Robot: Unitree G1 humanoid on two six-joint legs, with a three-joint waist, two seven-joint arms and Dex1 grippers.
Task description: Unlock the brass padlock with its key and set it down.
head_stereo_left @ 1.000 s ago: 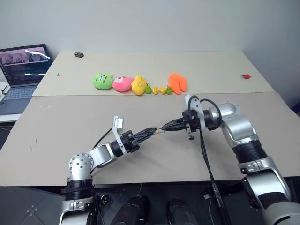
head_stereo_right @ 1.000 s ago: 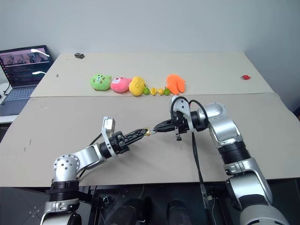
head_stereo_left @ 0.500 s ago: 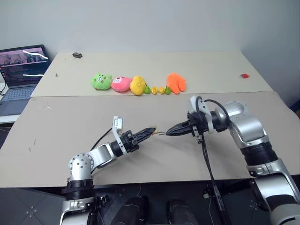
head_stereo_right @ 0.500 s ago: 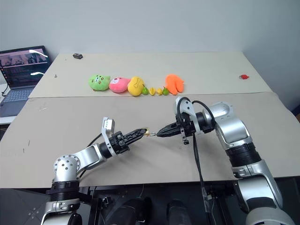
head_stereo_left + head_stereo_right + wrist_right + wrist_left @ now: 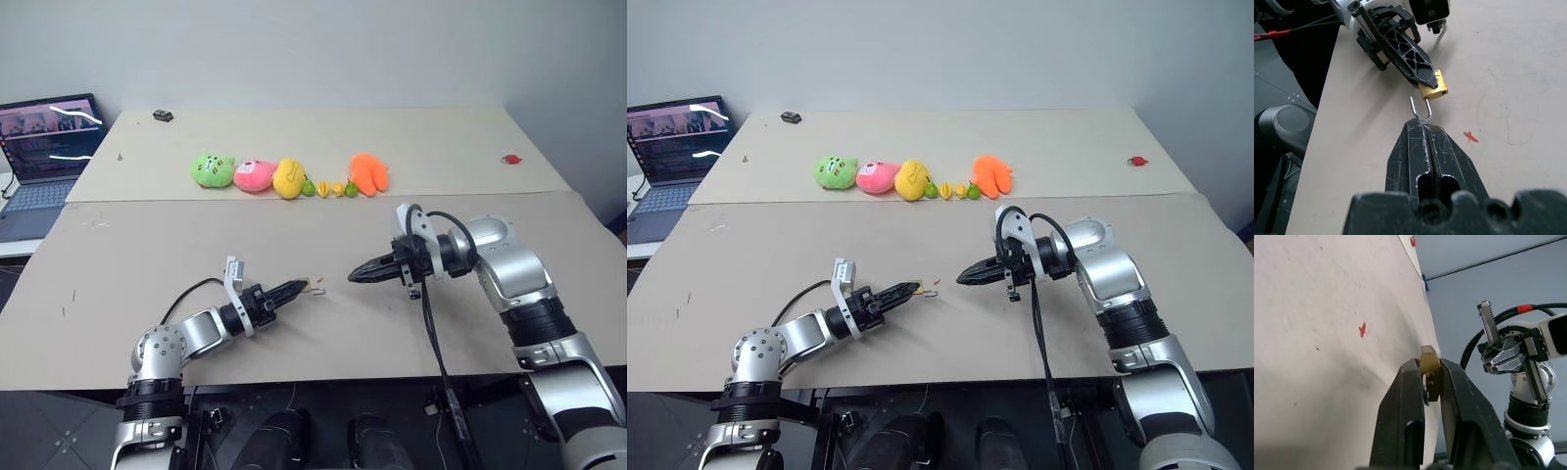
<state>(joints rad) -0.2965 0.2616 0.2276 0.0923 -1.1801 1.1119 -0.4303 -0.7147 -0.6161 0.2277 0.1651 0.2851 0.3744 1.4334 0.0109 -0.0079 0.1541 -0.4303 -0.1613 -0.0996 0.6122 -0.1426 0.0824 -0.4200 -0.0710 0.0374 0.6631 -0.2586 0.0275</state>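
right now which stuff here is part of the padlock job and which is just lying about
Part of the job:
- brass padlock, shackle sprung open, pinched in the left tool
- right tool, shut, just clear of the shackle

Lying about:
- plush toys and small toy fruits
- laptop
- small red object
- small dark object

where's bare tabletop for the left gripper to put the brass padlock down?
The left gripper holds the small brass padlock. Bare beige tabletop lies under it, and in the gap to the shut right gripper. It is crowded at the row of plush toys and small toy fruits.
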